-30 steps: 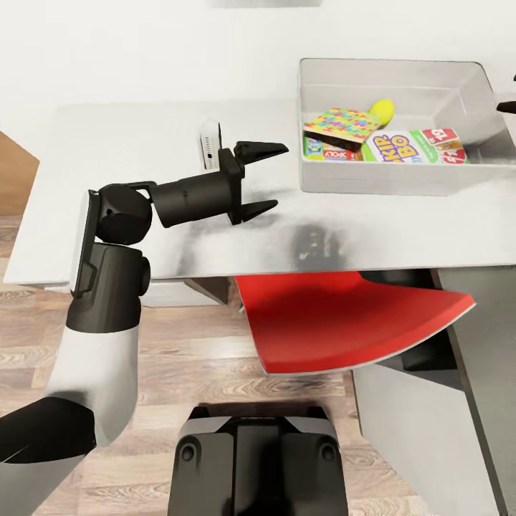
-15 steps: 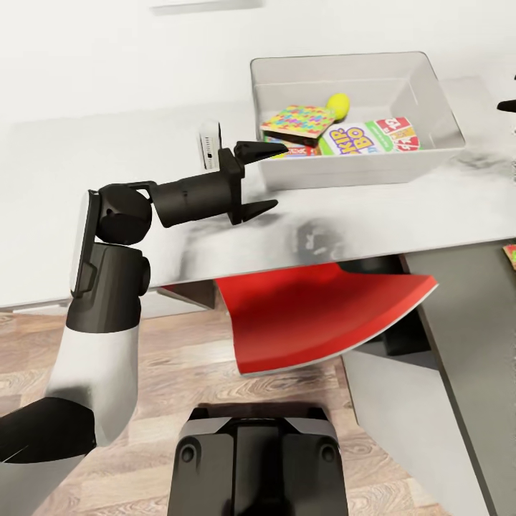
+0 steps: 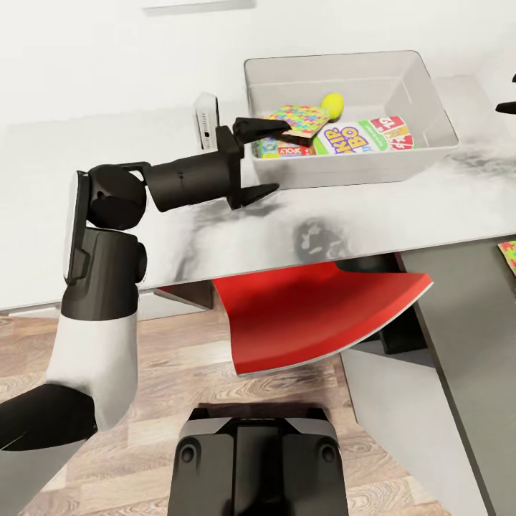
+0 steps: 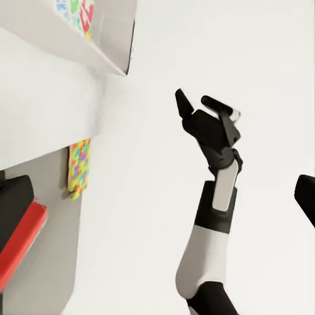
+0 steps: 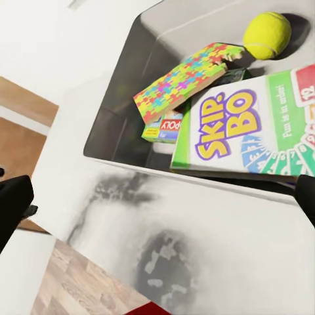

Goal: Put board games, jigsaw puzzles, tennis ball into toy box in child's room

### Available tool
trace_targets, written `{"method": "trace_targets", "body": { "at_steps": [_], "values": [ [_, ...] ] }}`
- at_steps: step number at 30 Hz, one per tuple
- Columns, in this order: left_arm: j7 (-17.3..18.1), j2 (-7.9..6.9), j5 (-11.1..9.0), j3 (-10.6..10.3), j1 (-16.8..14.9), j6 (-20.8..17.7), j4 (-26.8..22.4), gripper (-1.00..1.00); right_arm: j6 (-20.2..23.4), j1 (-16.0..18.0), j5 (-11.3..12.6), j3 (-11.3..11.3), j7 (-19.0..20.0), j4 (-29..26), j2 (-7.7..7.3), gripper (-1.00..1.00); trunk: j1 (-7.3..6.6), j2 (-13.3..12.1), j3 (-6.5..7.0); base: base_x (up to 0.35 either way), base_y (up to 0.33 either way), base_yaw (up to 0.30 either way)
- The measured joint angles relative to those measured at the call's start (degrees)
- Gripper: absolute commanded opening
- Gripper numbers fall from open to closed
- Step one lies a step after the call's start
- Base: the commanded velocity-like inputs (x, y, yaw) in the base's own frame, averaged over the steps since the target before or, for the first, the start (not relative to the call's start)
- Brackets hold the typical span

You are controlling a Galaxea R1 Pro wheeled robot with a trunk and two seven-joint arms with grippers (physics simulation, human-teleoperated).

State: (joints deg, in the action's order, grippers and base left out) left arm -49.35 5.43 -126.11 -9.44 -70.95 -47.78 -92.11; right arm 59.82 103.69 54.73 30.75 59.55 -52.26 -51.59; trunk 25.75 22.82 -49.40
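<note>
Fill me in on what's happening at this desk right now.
The robot is tidying toys into the toy box on the table. Already inside are one jigsaw puzzle, the tennis ball, a Skip-Bo game and a Monopoly box under the puzzle. The left claw hangs open and empty beside the box. Another puzzle lies outside on the lower dark section, not yet put away.

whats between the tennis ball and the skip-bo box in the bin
A corner of the jigsaw puzzle. In the right wrist view, the tennis ball and the Skip-Bo box have that corner and a dark box edge beneath it between them.
</note>
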Motion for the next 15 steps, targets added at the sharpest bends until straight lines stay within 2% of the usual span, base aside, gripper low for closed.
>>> {"method": "trace_targets", "body": {
  "at_steps": [9,15],
  "values": [
    [-0.3,0.11,-0.3,-0.3,-5.3,0.2,0.0,1.0,0.0,-0.1,-0.1,0.3,0.0,0.0,0.04,1.0,0.0,0.0,0.0,0.0,0.0,-0.007],
    [-0.4,0.17,-0.4,-0.4,-6.6,0.4,0.0,1.0,0.0,-0.1,-0.1,0.4,0.0,0.0,0.06,1.0,0.0,0.0,0.0,0.0,0.0,-0.002]
  ]
}}
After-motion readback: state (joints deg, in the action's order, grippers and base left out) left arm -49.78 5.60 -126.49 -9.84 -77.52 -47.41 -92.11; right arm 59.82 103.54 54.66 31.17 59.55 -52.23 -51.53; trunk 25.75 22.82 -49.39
